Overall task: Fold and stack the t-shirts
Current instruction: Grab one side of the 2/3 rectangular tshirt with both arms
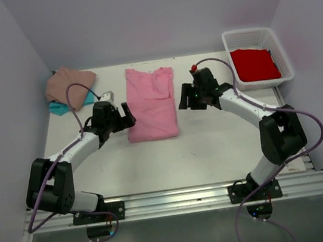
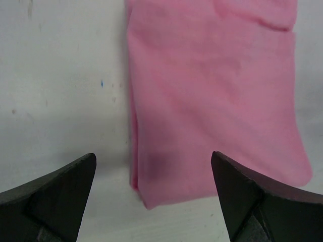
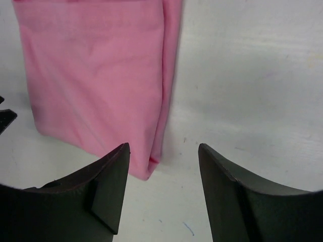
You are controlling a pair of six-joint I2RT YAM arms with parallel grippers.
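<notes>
Workpiece: pink t-shirt (image 1: 150, 101), just ahead of both tools.
Left gripper (image 2: 154, 161): we see jaws spread wide, empty.
Right gripper (image 3: 164, 148): jaws parted, empty.

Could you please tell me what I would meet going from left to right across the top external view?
You would meet the tan shirt → left gripper → pink shirt → right gripper → basket holding the red shirt.
</notes>
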